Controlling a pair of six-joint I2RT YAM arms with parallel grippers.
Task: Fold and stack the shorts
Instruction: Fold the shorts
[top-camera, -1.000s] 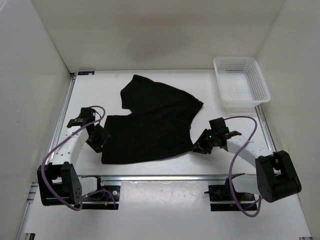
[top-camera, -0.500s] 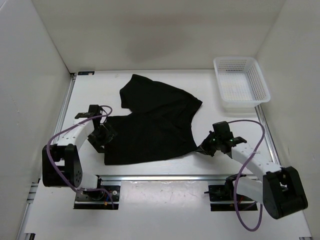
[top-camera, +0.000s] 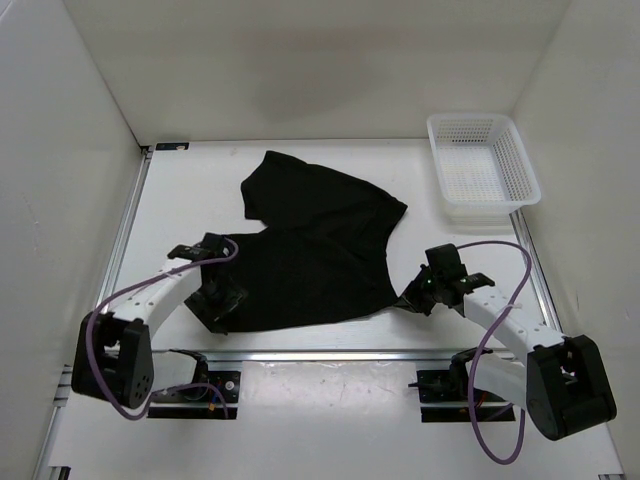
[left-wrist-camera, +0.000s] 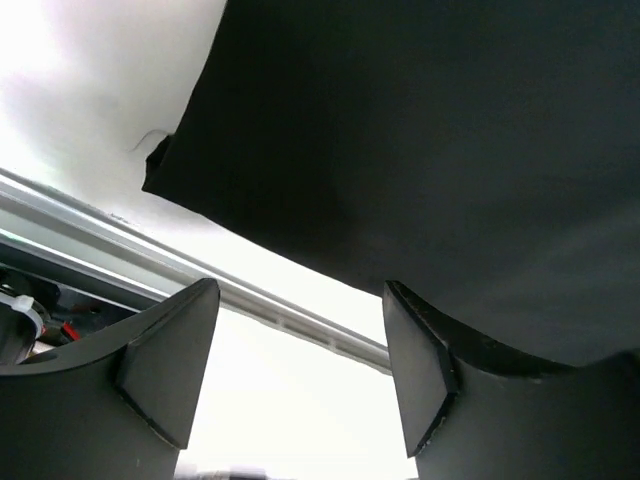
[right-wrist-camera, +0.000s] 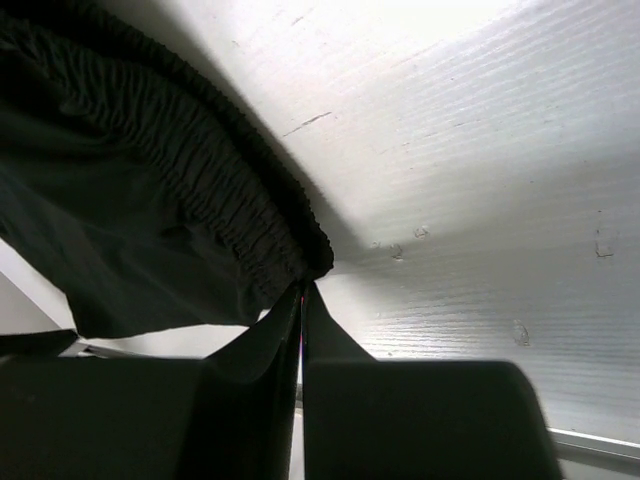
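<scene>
**Right clamped on shorts, left jaws apart**

The shorts (top-camera: 310, 250) lie rumpled mid-table (top-camera: 190, 190), with the near hem by the front edge. Right gripper (right-wrist-camera: 301, 300): fingers pressed together on the gathered elastic edge at the shorts' near-right corner. Left gripper (left-wrist-camera: 300, 370): at the near-left hem, fingers spread, black fabric just past the tips, nothing pinched. White basket (top-camera: 437, 160) sits far right, apart from the shorts.

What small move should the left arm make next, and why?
Probably ease the left gripper forward and close it on the near hem of the shorts: its fingers stand open just short of that edge, while the right gripper is shut on the waistband corner.
</scene>
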